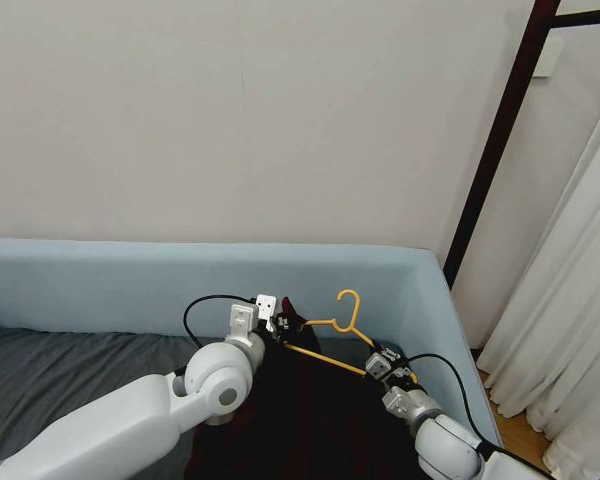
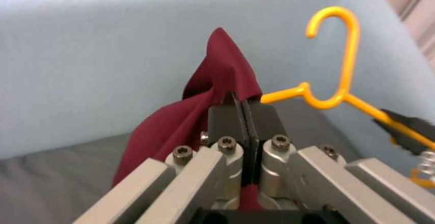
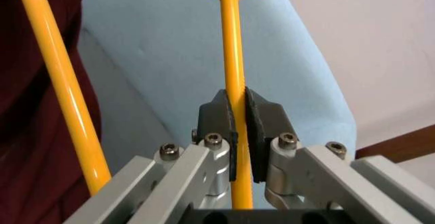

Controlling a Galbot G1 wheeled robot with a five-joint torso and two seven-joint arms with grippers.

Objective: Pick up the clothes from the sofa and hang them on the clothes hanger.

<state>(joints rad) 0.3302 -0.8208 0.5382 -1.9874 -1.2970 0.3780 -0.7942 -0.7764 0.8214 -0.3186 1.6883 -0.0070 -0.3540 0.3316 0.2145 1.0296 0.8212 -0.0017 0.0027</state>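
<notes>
Left gripper (image 2: 243, 113): fingers (image 2: 224, 119) pressed together w/ a fold of the dark red garment (image 2: 204, 96) pinched btwn the pads. The cloth rises to a peak past the tips & drapes down along the finger links. The pinch sits right at the end of one shoulder bar of the yellow hanger (image 2: 350, 56). The bar's tip meets the cloth at the fingers; can't tell if it goes inside the cloth.

Right gripper (image 3: 239, 113): fingers (image 3: 216, 117) clamped on the hanger (image 3: 231, 46), black pads touching the yellow rod on either side, on the shoulder bar that runs from the neck. A 2nd hanger bar runs alongside, w/ the garment (image 3: 27, 132) hanging dark red around it.

Head view: hanger (image 1: 353, 315) is held off the seat, hook uppermost, frame tilted down to the right. Left gripper (image 1: 273, 318) is at the hanger's left end, w/ a small red peak of garment (image 1: 288, 305) just above the tips. Right gripper (image 1: 385, 362) is at the hanger's lower right end. The rest of the garment spreads dark below the hanger, btwn the left arm (image 1: 130, 420) & the right arm (image 1: 440, 440).

A black cable (image 1: 202, 303) loops just left of the hanger, over the left wrist. The sofa (image 1: 130, 280) has its light blue back directly behind the hanger, its side panel to the hanger's right & its grey seat to the lower left. A plain wall (image 1: 230, 100) sits above & behind the hanger. Well right of the hanger are a dark pole (image 1: 495, 140) & a white curtain (image 1: 580, 300).
</notes>
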